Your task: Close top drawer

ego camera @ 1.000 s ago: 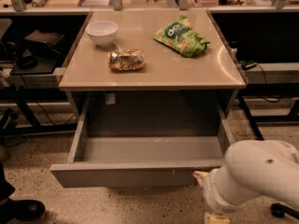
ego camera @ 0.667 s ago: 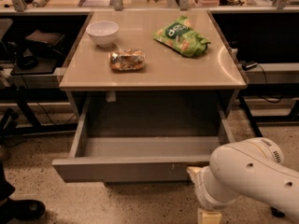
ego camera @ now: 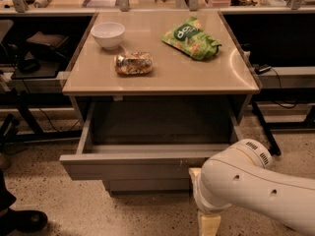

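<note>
While the wide shallow grey metal top drawer stood pulled well out from under the beige square-topped table, its flat handle-less front panel sat clear forward of the table's front edge, with the grey inside of the drawer showing. Small white scuffs marked the panel below the table's right half. A narrower, shorter grey drawer front sat under the table, just below and behind the top drawer's panel.

The gripper was low in front of the table's right front corner, by the right end of the drawer's panel. It was mostly hidden behind the bulky white rounded robot arm that came in from off the table's right side. One cream-coloured piece poked out at the panel's lower edge, seemingly touching it, and another poked out lower, near the floor. The pincer was wide open.

On the table top, a white round bowl sat at the back left, a crinkled clear packet with golden-brown contents lay left of centre, and a green snack bag lay at the back right. All three were apart from each other. A speckled floor lay under the table, and a black shoe rested on it off the table's front left
</note>
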You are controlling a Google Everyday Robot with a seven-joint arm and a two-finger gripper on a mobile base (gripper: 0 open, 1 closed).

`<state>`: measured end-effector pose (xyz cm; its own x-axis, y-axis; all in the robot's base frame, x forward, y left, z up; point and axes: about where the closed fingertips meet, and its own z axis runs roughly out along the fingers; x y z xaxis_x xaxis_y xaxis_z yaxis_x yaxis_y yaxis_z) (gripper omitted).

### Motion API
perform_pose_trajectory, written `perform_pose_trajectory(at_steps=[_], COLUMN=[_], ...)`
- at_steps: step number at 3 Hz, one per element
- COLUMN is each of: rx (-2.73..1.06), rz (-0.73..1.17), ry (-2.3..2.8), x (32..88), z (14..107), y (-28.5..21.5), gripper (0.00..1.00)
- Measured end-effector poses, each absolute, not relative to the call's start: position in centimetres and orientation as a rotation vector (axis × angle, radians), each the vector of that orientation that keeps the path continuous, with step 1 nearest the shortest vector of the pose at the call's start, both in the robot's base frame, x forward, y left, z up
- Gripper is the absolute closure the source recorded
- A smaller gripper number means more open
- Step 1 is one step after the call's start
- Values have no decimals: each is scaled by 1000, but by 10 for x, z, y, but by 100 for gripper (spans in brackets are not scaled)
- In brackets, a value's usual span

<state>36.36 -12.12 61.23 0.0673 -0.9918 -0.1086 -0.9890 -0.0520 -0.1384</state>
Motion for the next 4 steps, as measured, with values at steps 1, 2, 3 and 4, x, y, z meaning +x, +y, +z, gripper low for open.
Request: perform_pose_trajectory(at_steps=[1,2,3,4], rx=[-2149,-2152,-2154,-2155], rz=[-28,-36,-52,-61], ry=[2041,2048,2055,2065], x=[368,397,426,438], z=[612,611,613,613], y=[-125,-127,-124,-123], gripper=[0,0,0,0])
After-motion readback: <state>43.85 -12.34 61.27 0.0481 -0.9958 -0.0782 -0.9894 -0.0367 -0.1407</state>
